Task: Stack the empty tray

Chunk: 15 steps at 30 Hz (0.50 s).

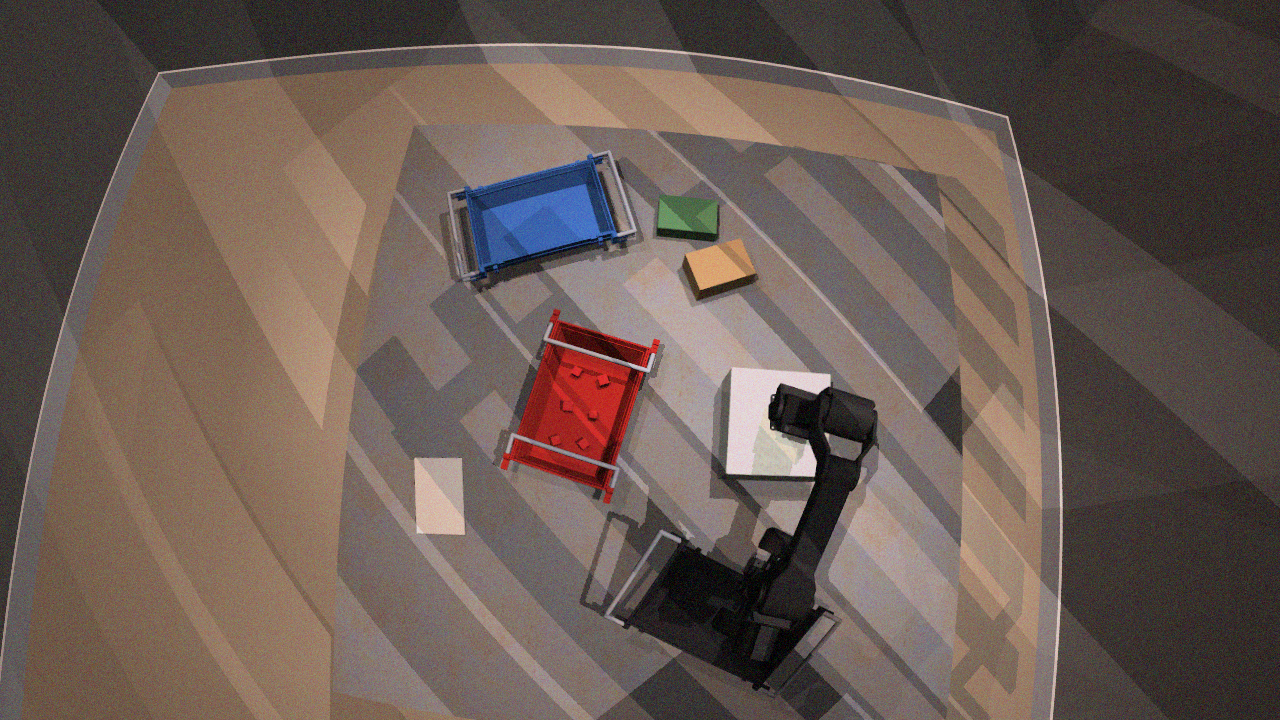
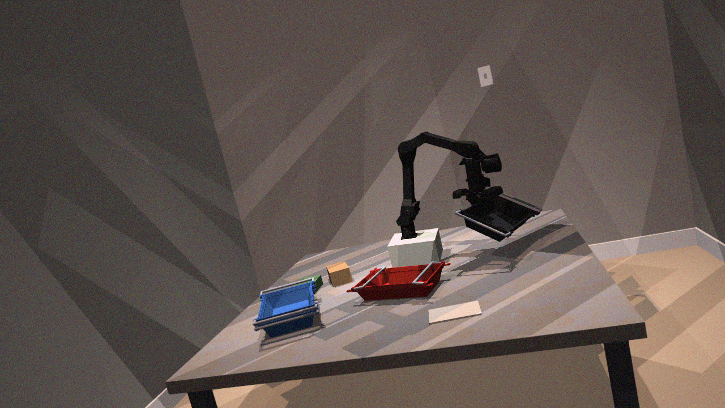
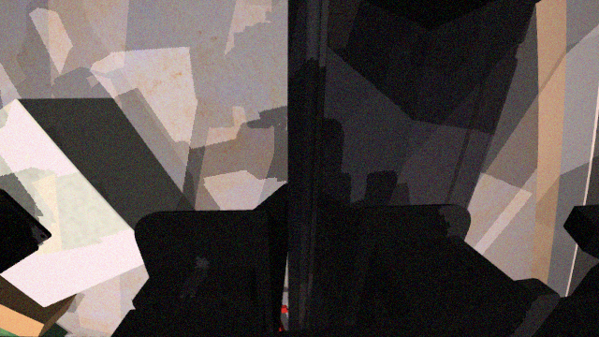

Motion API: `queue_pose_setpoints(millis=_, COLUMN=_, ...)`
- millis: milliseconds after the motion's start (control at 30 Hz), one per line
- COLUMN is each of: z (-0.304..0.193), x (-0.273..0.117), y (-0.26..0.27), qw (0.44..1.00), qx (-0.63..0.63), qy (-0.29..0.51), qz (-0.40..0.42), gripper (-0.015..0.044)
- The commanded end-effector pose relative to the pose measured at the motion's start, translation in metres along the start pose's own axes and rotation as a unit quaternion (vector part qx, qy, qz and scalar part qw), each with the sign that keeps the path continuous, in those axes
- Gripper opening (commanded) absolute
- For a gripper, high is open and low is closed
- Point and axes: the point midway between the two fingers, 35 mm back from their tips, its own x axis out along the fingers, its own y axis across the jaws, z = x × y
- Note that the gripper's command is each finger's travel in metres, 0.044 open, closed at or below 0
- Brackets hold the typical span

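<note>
The loaded red tray (image 1: pixel 539 394) (image 2: pixel 400 292) stands on the table with several small red blocks (image 1: pixel 566 405) inside. Its two wire bars, one (image 1: pixel 597 352) nearer the blue tray and one (image 1: pixel 563 453) at the other end, both lie across its top. The empty black tray (image 1: pixel 684 641) (image 2: pixel 483 229) (image 3: pixel 306 140) hangs tilted above the table, its bars out over its ends. My gripper (image 1: pixel 756 582) (image 2: pixel 478 202) (image 3: pixel 296 190) is shut on the wall of the black tray on the side toward the arm's base. The fingertips are hard to see, black on black.
A blue tray (image 1: pixel 537 214) (image 2: pixel 288 301) with its bars out stands at the far side from the black tray. A green block (image 1: pixel 687 215), an orange block (image 1: pixel 720 266) (image 2: pixel 338 272) and a flat cream piece (image 1: pixel 439 497) (image 2: pixel 454 311) lie around. The arm stands on a white box (image 1: pixel 751 402) (image 2: pixel 413 251).
</note>
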Motion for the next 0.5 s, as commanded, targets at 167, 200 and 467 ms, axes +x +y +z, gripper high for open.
queue_pose_setpoints(millis=167, z=0.0032, x=-0.0306, y=-0.0140, qw=1.000, qx=-0.001, qy=-0.004, qz=-0.019, gripper=0.0000)
queue_pose_setpoints(millis=200, z=0.0032, x=-0.0306, y=-0.0140, qw=1.000, qx=-0.001, qy=-0.004, qz=-0.019, gripper=0.0000)
queue_pose_setpoints(millis=467, z=0.0032, x=-0.0306, y=-0.0140, qw=1.000, qx=-0.001, qy=-0.004, qz=-0.019, gripper=0.0000)
